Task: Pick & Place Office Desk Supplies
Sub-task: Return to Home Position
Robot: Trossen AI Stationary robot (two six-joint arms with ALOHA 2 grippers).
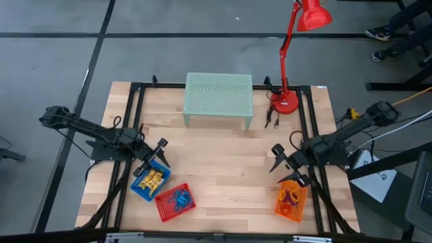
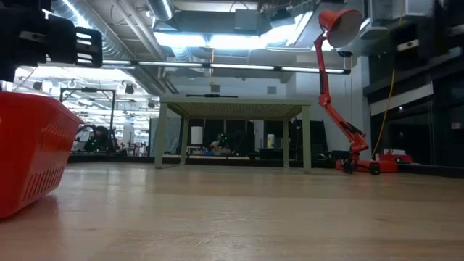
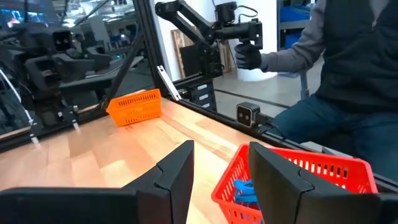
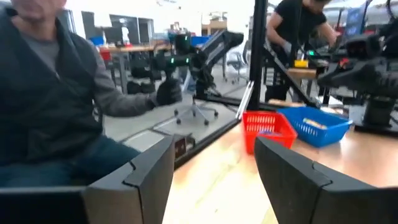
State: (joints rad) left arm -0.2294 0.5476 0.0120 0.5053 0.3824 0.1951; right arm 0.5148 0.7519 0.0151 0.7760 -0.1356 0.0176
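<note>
Blocks (image 1: 152, 179) in blue basket (image 1: 137, 187), bands (image 1: 179, 198) in red basket (image 1: 164, 210), rings (image 1: 291, 198) in orange basket (image 1: 281, 210), at table (image 1: 223, 155) edge opposite lamp (image 1: 285, 103). Nothing loose; sorting looks done. Left gripper (image 1: 156, 154), right gripper (image 1: 277, 159) hang near them, released, empty.

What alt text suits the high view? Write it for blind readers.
Over a wooden table, the open left gripper hangs by a blue basket of yellow pieces beside a red basket of blue loops; the open right gripper hangs by an orange basket of rings. A green mesh stand and red lamp stand at the back.
</note>
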